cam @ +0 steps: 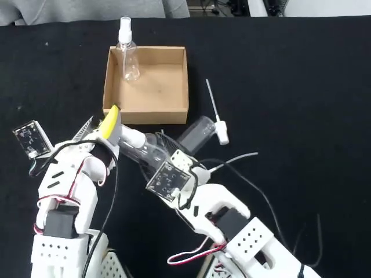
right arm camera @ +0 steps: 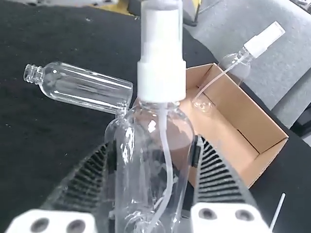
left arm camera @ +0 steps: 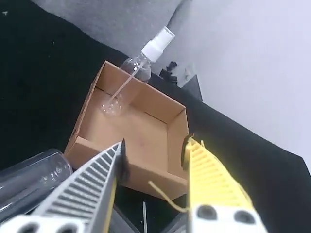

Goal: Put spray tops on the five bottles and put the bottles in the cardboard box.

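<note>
Surrounding the cardboard box [cam: 145, 114], black cloth [cam: 290, 87]; grey fabric [cam: 87, 10] beyond.

High cam is sitting above the counter [cam: 301, 69], looking steeply down, w/ both arm bases at the near edge and the cardboard box [cam: 145, 114] farther off. Left wrist cam is peering out thru the left tool [left arm camera: 155, 143] toward the box, fairly close. Right wrist cam is looking along the right tool [right arm camera: 150, 145], v. near the capped bottle [right arm camera: 146, 126] it's gripping. All three are sharing the box & the standing bottle [cam: 128, 58] at its far wall.
</note>
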You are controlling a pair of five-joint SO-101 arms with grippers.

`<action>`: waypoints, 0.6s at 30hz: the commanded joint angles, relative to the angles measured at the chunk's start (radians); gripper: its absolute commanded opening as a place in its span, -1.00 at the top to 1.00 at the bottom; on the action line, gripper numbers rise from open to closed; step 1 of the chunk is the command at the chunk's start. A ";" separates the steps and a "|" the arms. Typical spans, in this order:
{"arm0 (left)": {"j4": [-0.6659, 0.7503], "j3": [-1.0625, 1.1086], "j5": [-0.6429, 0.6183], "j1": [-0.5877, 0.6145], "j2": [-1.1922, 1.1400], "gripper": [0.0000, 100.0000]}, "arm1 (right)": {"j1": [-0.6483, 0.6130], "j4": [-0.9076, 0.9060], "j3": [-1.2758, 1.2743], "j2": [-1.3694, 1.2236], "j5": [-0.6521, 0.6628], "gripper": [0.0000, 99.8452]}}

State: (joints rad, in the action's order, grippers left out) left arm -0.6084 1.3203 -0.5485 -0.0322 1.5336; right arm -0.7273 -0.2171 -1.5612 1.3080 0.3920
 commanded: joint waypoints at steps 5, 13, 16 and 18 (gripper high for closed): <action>0.000 -0.004 0.012 -0.021 0.000 0.62 | -0.009 0.029 0.047 0.021 0.000 0.77; 0.006 -0.012 0.009 0.051 0.000 0.62 | 0.025 0.035 0.047 0.021 -0.008 0.77; 0.006 -0.012 0.009 0.059 0.000 0.62 | 0.025 0.035 0.047 0.021 -0.008 0.77; 0.006 -0.012 0.009 0.059 0.000 0.62 | 0.025 0.037 0.047 0.021 -0.008 0.77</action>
State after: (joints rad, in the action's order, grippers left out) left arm -0.6145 1.3218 -0.5470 0.0245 1.5321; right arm -0.7258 -0.2171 -1.5612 1.3080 0.3905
